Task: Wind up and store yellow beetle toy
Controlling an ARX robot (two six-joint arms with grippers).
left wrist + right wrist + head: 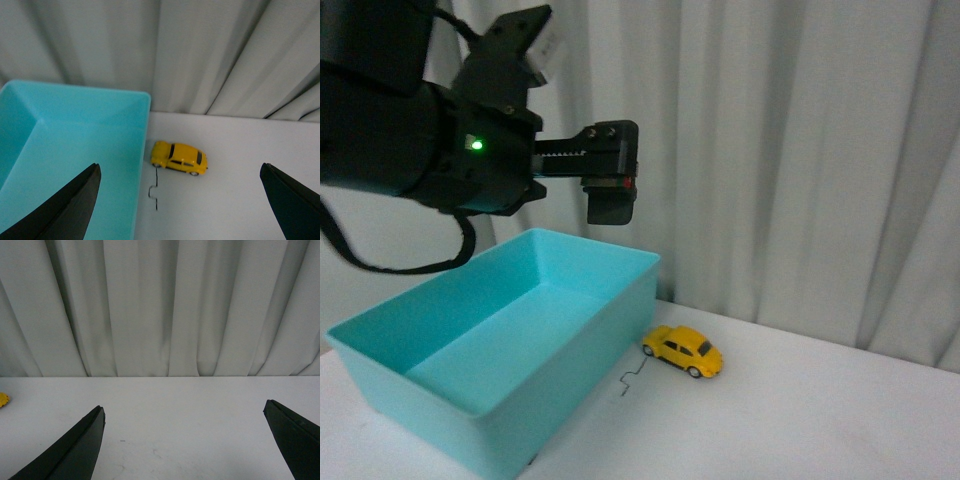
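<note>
The yellow beetle toy (684, 350) stands on its wheels on the white table, just off the right-hand far corner of a teal bin (440, 400). My left gripper (610, 200) hangs high in the air above the bin's far edge, well clear of the car. In the left wrist view the left gripper (178, 166) is open wide, with the beetle toy (179, 158) far below between its dark fingers (75, 205). My right gripper (183, 405) is open over bare table. A yellow sliver of the beetle toy (4, 399) shows at that view's edge.
The teal bin (142, 105) has nothing in it, and its wall stands close beside the car. A thin black squiggle (632, 380) lies on the table (820, 410) by the bin. Pale curtains (800, 150) hang behind the table's far edge.
</note>
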